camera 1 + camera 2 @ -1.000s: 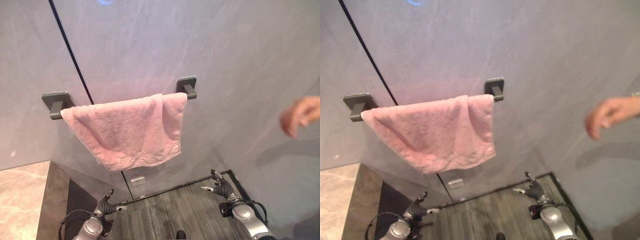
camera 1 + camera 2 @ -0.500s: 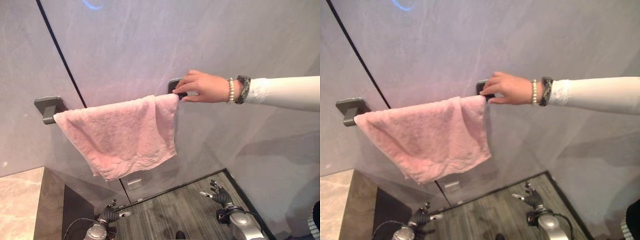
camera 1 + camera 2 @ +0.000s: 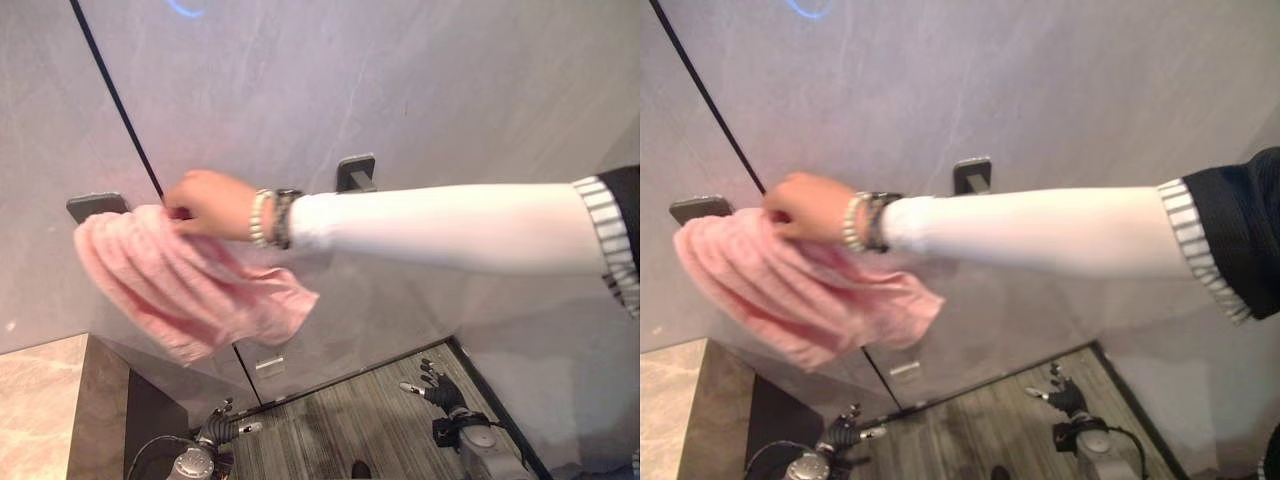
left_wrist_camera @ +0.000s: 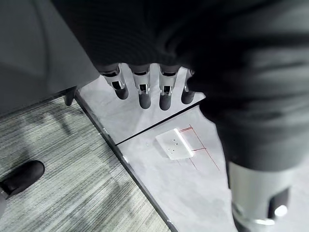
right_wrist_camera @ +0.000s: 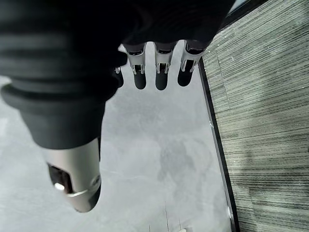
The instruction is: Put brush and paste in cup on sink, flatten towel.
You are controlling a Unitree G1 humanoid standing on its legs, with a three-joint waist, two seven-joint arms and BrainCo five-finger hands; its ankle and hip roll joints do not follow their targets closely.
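Towel: the pink towel (image 3: 180, 290) hangs bunched and rumpled at the left end of the wall rail, beside the left bracket (image 3: 95, 205). It does not reach the right bracket (image 3: 357, 172).

Person: a person's hand (image 3: 208, 203) in a white sleeve reaches across the wall and pinches the towel's top edge. You must treat the towel as occupied while that hand is on it.

Left hand: your left hand (image 3: 222, 430) hangs low near the floor, well apart from the towel. Its fingers (image 4: 144, 92) are straight and relaxed, and it holds nothing.

Right hand: your right hand (image 3: 437, 385) also hangs low by the wall, fingers (image 5: 161, 72) straight, nothing in it.

Brush, paste, cup: you cannot confirm their position from these views.

Progress: judged from the crumpled cloth, the towel step is not done. The brush and paste step cannot be assessed.

Remaining: you need to raise a hand to the rail and spread the towel flat along it once the person's arm is clear.
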